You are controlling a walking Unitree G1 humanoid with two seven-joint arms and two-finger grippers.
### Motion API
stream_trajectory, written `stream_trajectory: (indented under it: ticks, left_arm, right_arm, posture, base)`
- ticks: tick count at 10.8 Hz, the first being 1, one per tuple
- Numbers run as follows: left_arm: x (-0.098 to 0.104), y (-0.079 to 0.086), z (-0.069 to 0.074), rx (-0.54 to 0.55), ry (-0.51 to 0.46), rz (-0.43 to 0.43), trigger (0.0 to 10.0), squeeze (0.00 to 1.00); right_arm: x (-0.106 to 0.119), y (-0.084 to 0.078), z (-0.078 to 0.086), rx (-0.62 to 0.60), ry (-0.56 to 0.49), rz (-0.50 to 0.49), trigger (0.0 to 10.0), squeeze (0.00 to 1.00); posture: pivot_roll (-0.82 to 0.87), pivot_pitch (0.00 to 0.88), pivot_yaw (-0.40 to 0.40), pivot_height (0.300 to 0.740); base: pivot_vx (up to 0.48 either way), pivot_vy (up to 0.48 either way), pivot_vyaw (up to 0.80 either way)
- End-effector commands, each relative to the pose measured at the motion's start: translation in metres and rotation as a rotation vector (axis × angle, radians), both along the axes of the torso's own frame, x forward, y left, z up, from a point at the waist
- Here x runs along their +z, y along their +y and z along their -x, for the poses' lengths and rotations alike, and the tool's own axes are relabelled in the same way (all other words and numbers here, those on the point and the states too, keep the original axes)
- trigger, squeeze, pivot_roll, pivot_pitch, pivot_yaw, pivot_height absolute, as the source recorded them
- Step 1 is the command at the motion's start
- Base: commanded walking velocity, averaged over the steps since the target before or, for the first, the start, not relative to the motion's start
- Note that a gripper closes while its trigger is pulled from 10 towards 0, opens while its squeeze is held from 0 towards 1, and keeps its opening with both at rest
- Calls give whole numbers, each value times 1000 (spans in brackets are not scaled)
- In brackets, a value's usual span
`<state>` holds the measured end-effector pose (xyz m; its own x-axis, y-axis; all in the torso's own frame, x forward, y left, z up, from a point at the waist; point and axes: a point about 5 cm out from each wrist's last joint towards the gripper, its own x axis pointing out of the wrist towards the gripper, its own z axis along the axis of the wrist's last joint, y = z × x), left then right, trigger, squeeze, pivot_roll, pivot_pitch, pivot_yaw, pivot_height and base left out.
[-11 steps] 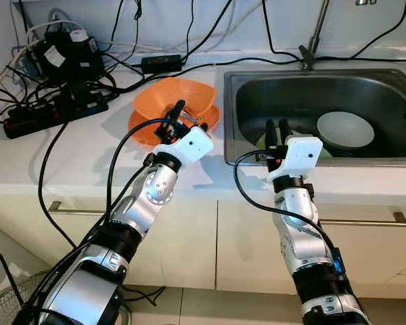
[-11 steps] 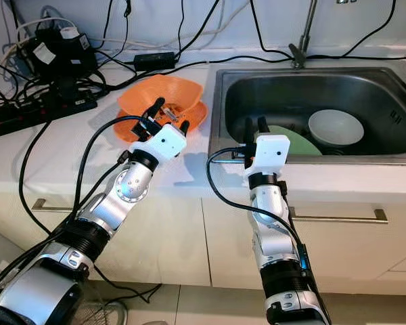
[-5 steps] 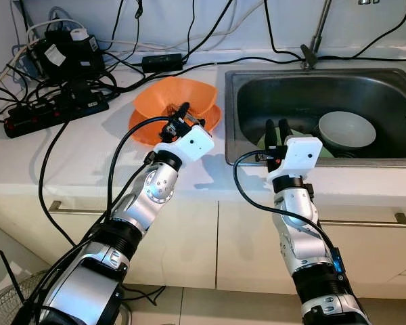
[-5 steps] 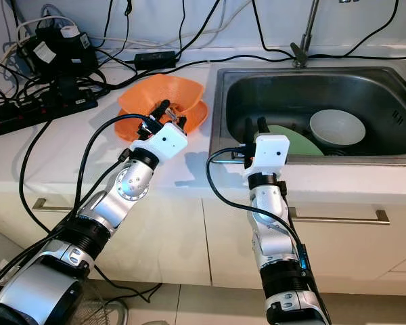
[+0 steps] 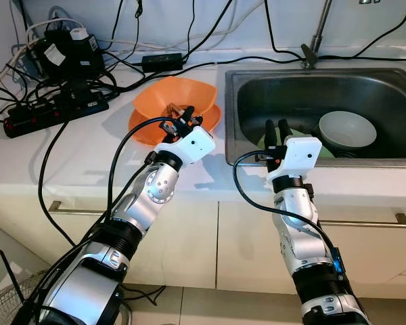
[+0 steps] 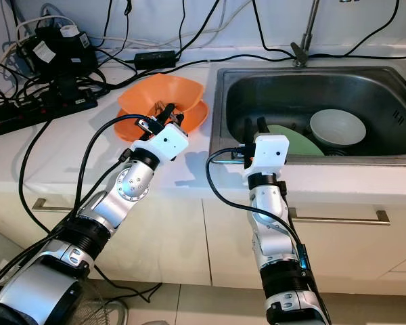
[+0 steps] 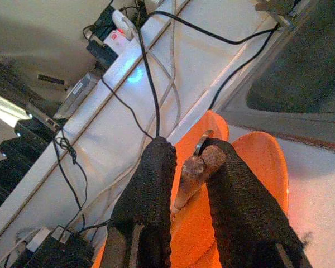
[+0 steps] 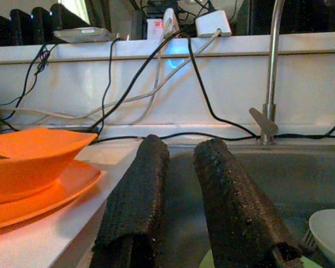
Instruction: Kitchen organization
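A white kitchen counter (image 5: 88,162) runs across the scene above pale cabinet doors with metal handles, with a steel sink (image 5: 257,88) set into its right side.

Nearest, the right gripper (image 5: 278,128) hangs at the sink's front edge, its two black fingers (image 8: 234,201) pointing upward with a narrow gap between them and nothing held. Just past it in the basin lie a green plate (image 6: 294,141) and, to its right, a white bowl (image 5: 346,128).

To the left, the left gripper (image 5: 184,117) reaches over the near rim of an orange bowl (image 5: 169,98), which sits on an orange plate (image 5: 141,130) on the counter beside the sink. Its fingers (image 7: 151,184) are closed to a slim gap around a small brownish utensil (image 7: 194,167) with a metal tip (what kind it is cannot be told), held over the bowl.

Farther back on the left, a black power strip (image 5: 51,112) and a tangle of black cables and adapters (image 5: 68,44) lie against the wall. A tap (image 5: 314,37) rises behind the sink.
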<state>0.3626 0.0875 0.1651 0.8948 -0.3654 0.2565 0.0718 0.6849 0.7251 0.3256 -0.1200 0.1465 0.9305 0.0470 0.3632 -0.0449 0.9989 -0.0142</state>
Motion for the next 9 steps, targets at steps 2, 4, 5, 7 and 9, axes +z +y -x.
stream_trajectory:
  ticks: [2, 4, 5, 7, 9]
  left_arm:
    - [19, -5, 1, -30, -85, -19, 0, 0]
    - [25, -8, 2, -37, -113, -24, 4314, 0]
    - [29, -9, 3, -42, -135, -39, 10000, 0]
    - [38, -14, 6, -58, -176, -58, 10000, 0]
    - [45, -17, 9, -70, -217, -75, 10000, 0]
  right_arm:
    - [-3, 1, 0, 1, 15, 4, 10000, 0]
    - [-3, 2, 0, 3, 17, 4, 10000, 0]
    - [-3, 2, -1, 4, 17, 4, 10000, 0]
    - [-3, 3, -1, 5, 18, 3, 10000, 0]
    - [-3, 3, -1, 4, 20, 3, 10000, 0]
  posture:
    - [56, 0, 78, 740]
    - [58, 0, 76, 740]
    - [59, 0, 76, 740]
    - [58, 0, 80, 740]
    - [57, 0, 80, 740]
  base:
    - [0, 0, 0]
    - [0, 0, 0]
    - [0, 0, 0]
    - [0, 0, 0]
    - [0, 0, 0]
